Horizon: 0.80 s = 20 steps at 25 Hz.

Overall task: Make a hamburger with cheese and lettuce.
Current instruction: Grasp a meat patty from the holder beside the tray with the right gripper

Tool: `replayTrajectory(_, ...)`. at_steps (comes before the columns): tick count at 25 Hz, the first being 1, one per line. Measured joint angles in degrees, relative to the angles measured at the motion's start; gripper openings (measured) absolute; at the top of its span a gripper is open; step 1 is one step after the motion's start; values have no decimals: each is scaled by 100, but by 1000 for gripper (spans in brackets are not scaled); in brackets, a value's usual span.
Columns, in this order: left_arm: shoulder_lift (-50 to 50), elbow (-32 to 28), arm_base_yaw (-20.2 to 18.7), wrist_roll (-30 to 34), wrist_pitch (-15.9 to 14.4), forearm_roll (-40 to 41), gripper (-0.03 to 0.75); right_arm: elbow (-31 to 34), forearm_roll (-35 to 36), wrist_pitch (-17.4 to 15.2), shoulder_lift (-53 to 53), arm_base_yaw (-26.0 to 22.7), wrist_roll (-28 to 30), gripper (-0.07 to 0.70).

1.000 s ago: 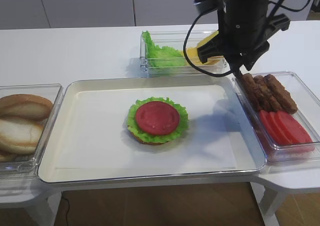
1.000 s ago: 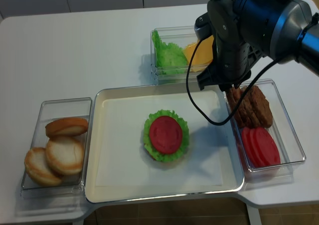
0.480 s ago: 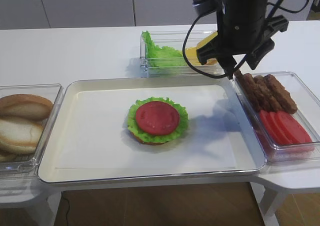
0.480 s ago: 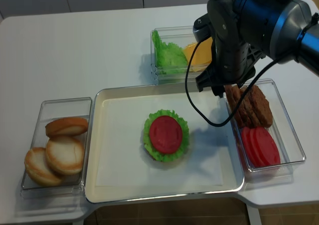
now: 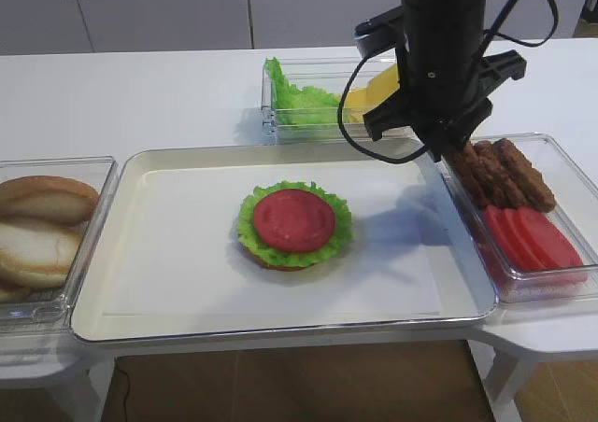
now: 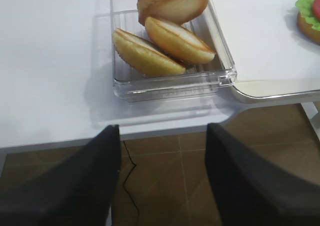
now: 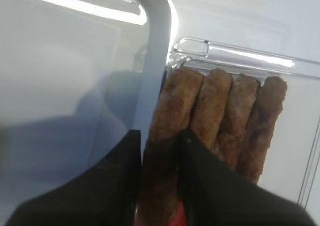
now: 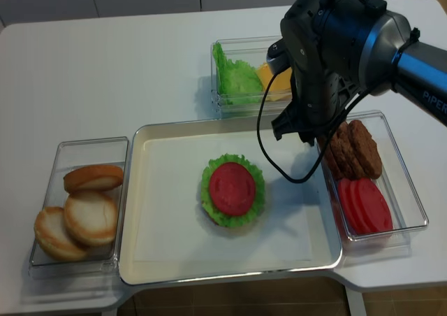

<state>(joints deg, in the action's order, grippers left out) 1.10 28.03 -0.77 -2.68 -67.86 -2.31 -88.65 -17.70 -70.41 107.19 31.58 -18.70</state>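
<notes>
Exterior high view, read from left to right, shows a clear bin of bun halves [image 5: 42, 231] at the table's left edge, then the white tray [image 5: 168, 273] with the hamburger [image 5: 293, 224] at its middle: a bun base, a frilly green leaf and a red tomato disc on top, no patty or cheese on it yet. Behind the tray a clear box holds the spare lettuce [image 5: 297, 99] and, beside it, the cheese [image 5: 374, 88], partly hidden by the arm. The left gripper [image 6: 160, 178] hangs off the table's front edge near the buns, jaws apart and empty. The right gripper [image 7: 159, 178] is at the patty bin, and in the wrist view its two black fingers [image 7: 200, 171] straddle the leftmost of the brown patties [image 7: 220, 116] standing on edge; they are still closing on it, so it is not gripped yet. The risks lie there: the patties stand packed side by side, so a neighbour could cling and come up too, or tip over. The bin wall [image 7: 155, 71] is just beside the outer finger and could be snagged. A thin edge grip may also slip over the tray and knock the tomato askew.
</notes>
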Motion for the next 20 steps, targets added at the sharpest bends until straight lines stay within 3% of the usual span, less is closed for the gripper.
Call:
replayTrajectory(4, 0, 0, 0, 0, 0, 0, 405, 0, -70, -33, 0, 0, -10, 117)
replayTrajectory(20, 0, 0, 0, 0, 0, 0, 405, 0, -205, -18, -407, 0, -133, 110)
